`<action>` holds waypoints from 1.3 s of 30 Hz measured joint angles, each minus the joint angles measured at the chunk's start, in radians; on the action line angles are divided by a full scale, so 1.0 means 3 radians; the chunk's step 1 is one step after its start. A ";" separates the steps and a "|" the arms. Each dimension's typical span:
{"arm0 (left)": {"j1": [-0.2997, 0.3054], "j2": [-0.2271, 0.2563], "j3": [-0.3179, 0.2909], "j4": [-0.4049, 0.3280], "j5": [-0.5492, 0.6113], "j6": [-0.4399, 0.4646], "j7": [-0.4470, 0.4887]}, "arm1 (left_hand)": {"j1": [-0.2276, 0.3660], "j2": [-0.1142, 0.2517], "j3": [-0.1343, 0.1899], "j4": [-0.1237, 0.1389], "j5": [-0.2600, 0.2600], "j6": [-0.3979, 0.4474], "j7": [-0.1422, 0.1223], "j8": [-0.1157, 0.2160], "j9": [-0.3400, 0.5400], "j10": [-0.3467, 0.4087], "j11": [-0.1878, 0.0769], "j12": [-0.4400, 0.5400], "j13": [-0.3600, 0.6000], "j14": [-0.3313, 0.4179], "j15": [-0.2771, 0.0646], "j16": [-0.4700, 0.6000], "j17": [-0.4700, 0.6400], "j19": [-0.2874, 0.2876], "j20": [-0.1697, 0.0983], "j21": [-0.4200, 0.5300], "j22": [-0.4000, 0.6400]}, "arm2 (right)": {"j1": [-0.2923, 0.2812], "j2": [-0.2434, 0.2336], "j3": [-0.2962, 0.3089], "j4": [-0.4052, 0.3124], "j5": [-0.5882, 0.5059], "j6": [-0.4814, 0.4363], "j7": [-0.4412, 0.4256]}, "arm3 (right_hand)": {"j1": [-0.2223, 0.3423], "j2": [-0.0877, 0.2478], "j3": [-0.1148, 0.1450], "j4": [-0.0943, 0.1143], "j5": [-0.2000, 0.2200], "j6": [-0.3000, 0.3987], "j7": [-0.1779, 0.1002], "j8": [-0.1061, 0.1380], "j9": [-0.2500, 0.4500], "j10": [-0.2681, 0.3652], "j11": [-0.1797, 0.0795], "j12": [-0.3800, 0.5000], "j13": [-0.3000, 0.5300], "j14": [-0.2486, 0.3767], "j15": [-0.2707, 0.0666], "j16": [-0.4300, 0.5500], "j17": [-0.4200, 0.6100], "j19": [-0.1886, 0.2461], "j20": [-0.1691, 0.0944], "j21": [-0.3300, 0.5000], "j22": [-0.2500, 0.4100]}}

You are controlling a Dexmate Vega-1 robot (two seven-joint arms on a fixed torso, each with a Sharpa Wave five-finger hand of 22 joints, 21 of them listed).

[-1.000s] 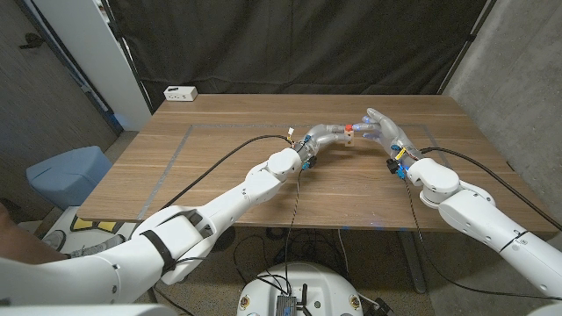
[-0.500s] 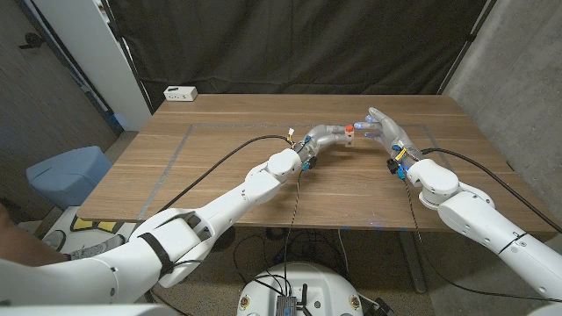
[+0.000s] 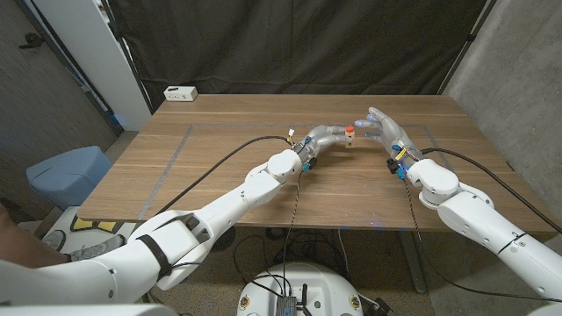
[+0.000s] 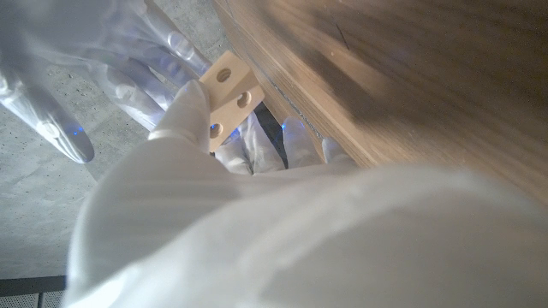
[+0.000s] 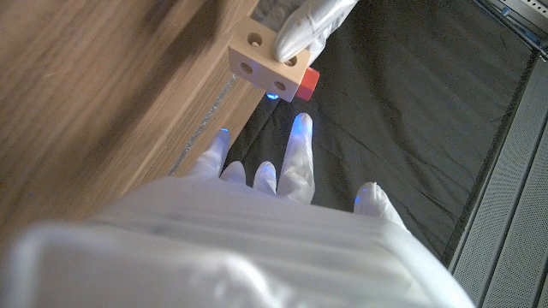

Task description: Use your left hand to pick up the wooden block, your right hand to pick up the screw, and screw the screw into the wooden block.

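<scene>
My left hand (image 3: 327, 134) holds the small pale wooden block (image 3: 349, 140) just above the table (image 3: 219, 123), right of its middle. The red screw (image 3: 349, 130) sticks out of the block. In the left wrist view the block (image 4: 229, 94) shows round holes and sits pinched at my left hand's fingertips (image 4: 184, 111). My right hand (image 3: 385, 132) stands close on the block's right with fingers spread, holding nothing. In the right wrist view its fingertips (image 5: 300, 128) stop short of the block (image 5: 265, 64) and the screw's red head (image 5: 309, 81).
A white power strip (image 3: 180, 93) lies at the table's back left corner. A faint tape line (image 3: 171, 158) runs across the table's left half. Black cables (image 3: 219, 162) trail from both wrists over the front edge. A blue bin (image 3: 68, 171) stands left of the table.
</scene>
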 measured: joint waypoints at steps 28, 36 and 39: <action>-0.0021 -0.0009 0.0003 0.0047 -0.0005 -0.0021 -0.0033 | 0.0000 0.0000 0.0000 0.0000 0.0010 0.0000 0.0000 0.0000 -0.0003 -0.0006 -0.0005 0.0000 0.0000 0.0000 0.0000 0.0000 -0.0002 0.0000 0.0000 0.0000 0.0000 | 0.0173 -0.0056 -0.0111 0.0104 0.0091 -0.0032 0.0320 | -0.0040 -0.0019 -0.0042 0.0042 0.0000 -0.0254 -0.0049 -0.0021 -0.0040 -0.0307 -0.0074 -0.0025 -0.0009 -0.0253 0.0007 -0.0026 0.0016 -0.0173 0.0030 -0.0025 0.0000; -0.0032 -0.0018 0.0003 0.0070 -0.0005 -0.0030 -0.0036 | 0.0000 0.0000 0.0000 0.0000 0.0010 0.0000 0.0000 0.0000 0.0000 0.0003 0.0003 0.0000 0.0000 0.0000 0.0000 0.0000 -0.0002 0.0000 0.0000 0.0000 0.0000 | 0.0209 -0.0062 -0.0136 0.0129 0.0106 -0.0043 0.0364 | -0.0048 -0.0011 -0.0042 0.0042 0.0000 -0.0216 -0.0061 0.0002 -0.0040 -0.0307 -0.0074 -0.0025 -0.0009 -0.0252 0.0007 -0.0026 0.0015 -0.0191 0.0048 -0.0025 0.0000; -0.0034 -0.0019 0.0004 0.0073 -0.0005 -0.0030 -0.0037 | 0.0000 0.0000 0.0000 0.0000 0.0008 0.0000 0.0000 0.0000 0.0000 0.0003 0.0003 0.0000 0.0000 0.0000 0.0000 0.0000 -0.0002 0.0000 0.0000 0.0000 0.0000 | 0.0217 -0.0062 -0.0143 0.0134 0.0109 -0.0045 0.0374 | -0.0054 -0.0017 -0.0056 0.0056 0.0000 -0.0187 -0.0044 0.0015 -0.0040 -0.0307 -0.0074 -0.0009 -0.0009 -0.0252 0.0007 -0.0026 0.0015 -0.0191 0.0048 -0.0025 0.0000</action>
